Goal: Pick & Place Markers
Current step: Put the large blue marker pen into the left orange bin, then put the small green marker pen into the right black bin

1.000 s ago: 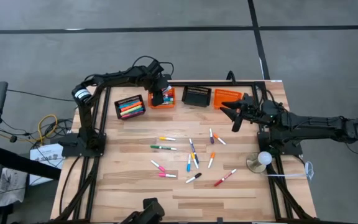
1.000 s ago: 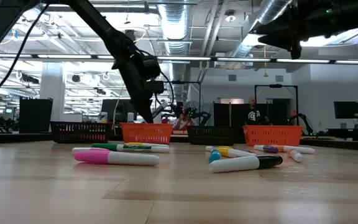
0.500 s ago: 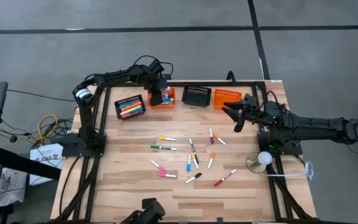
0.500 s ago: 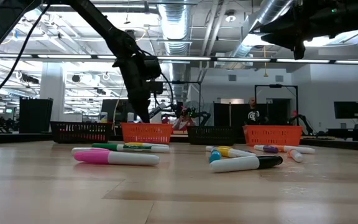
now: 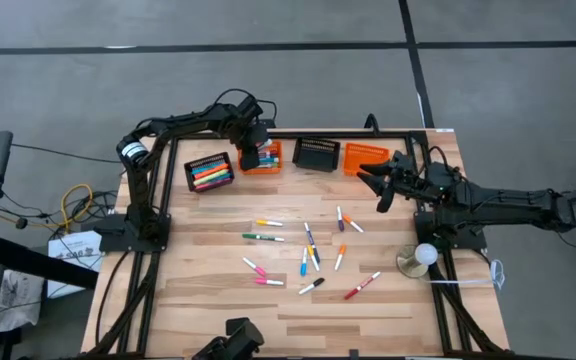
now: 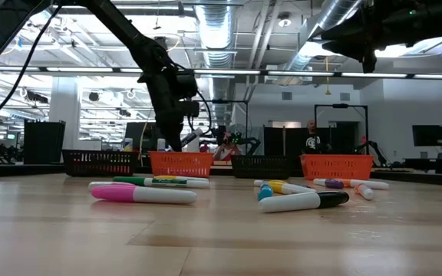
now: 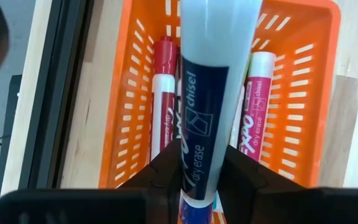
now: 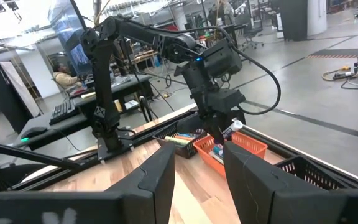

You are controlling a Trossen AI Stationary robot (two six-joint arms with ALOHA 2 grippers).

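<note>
My left gripper point(image 5: 252, 157) hangs over the orange basket point(image 5: 265, 158) at the table's far edge and is shut on a blue marker point(image 7: 204, 93) with a blue cap. That basket point(image 7: 303, 93) holds a red marker point(image 7: 164, 93) and a pink one point(image 7: 257, 99). My right gripper point(image 5: 377, 186) is open, raised near a second orange basket point(image 5: 366, 157); it shows in its own wrist view point(image 8: 199, 168) with nothing between the fingers. Several loose markers point(image 5: 308, 245) lie flat on the table's middle. My left gripper pinches the blue marker by its dark blue barrel point(image 7: 199, 167) between the two fingers, coming from above and pointing down. The marker runs on along the fingers, lifted clear, with its blue capped end point(image 7: 219, 25) pointing down over the orange basket's inside.
A black basket point(image 5: 209, 172) full of coloured markers stands left of the orange one; another black basket point(image 5: 317, 154) stands between the two orange ones. A round stand with a white ball point(image 5: 421, 257) sits by the right edge. Pink and black markers point(image 6: 140, 192) lie nearest in the low view.
My left gripper, still shut on the blue marker, has shifted slightly toward the table's left over the orange basket.
</note>
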